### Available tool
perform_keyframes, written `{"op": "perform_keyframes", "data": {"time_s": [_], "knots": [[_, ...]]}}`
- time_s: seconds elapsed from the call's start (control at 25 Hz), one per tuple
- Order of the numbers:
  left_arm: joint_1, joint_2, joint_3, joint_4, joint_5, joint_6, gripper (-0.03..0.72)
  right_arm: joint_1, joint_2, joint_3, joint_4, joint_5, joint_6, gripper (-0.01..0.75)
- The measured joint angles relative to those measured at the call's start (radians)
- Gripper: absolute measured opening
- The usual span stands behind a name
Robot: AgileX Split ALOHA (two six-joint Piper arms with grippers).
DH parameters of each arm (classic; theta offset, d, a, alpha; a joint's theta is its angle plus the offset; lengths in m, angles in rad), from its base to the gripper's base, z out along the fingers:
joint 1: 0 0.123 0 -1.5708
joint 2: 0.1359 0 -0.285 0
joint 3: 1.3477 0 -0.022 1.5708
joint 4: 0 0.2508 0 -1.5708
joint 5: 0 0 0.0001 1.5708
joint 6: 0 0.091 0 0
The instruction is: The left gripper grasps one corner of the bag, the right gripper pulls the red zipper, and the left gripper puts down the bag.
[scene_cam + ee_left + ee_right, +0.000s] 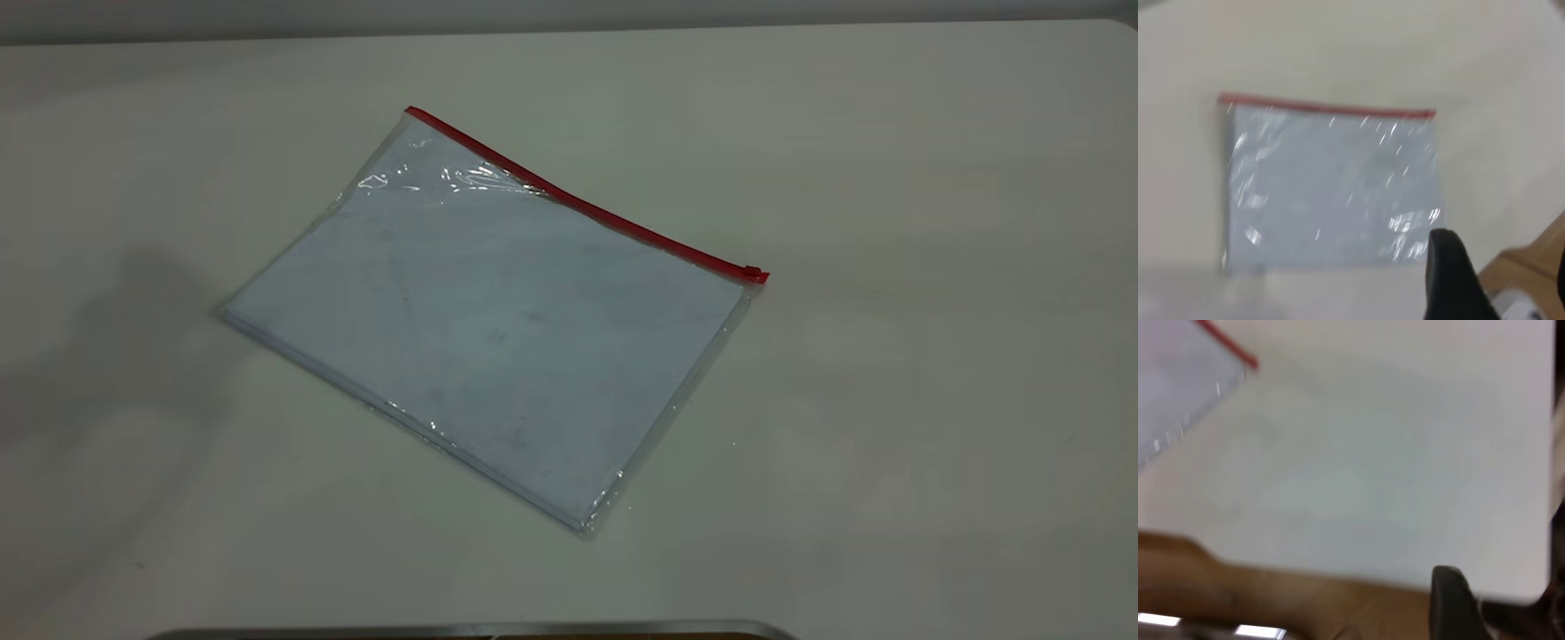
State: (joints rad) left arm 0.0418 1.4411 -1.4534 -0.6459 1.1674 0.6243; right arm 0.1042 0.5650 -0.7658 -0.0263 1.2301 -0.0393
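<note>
Exterior view shows the bag (493,329) lying flat on the pale tabletop (933,400), alone, with neither arm reaching into this picture. Its long axis runs on a slant, from the far left end down toward the near right. The red zipper (578,200) lines the far long edge on the same slant, and its small slider tab (754,272) sits at the right-hand end, hard against the corner of the bag (751,283). Inside the clear pouch lies a stack of pale blue-white sheets (462,320) that fills nearly all of it; only a narrow clear margin shows along the short sides, and the plastic wrinkles and glints near the far left corner. In the left wrist view the left gripper (1455,280) shows only as one dark finger at the picture's edge, raised above the tabletop, with the bag ahead of it and apart from it, the red strip on the bag's far side from the jaws; the jaws are part open. In the right wrist view the right gripper (1458,603) likewise shows one dark finger, over the tabletop's rim, well apart from the bag's red-tipped corner; its jaws are part open too.
</note>
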Motion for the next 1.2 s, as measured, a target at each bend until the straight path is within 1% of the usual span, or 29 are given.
{"op": "perform_keyframes", "data": {"time_s": [0.08,0.2,0.32,0.52,0.76,1.08,1.2], "knots": [[-0.022,-0.066,0.053,0.08,0.0,-0.061,0.443,0.0,-0.029,0.101,0.0,-0.028,0.031,0.429],[-0.048,-0.164,0.17,0.195,0.0,-0.166,0.443,0.0,-0.052,0.216,0.0,-0.079,0.045,0.439],[-0.056,-0.269,0.296,0.295,0.0,-0.27,0.443,0.0,-0.059,0.282,0.006,-0.106,0.046,0.439],[-0.057,-0.466,0.504,0.416,0.0,-0.377,0.443,0.0,-0.059,0.284,0.007,-0.12,0.046,0.439],[-0.057,-0.695,0.73,0.476,-0.006,-0.406,0.443,0.0,-0.092,0.284,0.007,-0.122,0.046,0.44],[-0.057,-1.013,0.941,0.533,-0.023,-0.407,0.443,0.0,-0.188,0.284,0.007,-0.122,0.046,0.434],[-0.057,-1.125,0.962,0.542,-0.031,-0.409,0.443,0.0,-0.191,0.284,0.007,-0.122,0.046,0.425]]}}
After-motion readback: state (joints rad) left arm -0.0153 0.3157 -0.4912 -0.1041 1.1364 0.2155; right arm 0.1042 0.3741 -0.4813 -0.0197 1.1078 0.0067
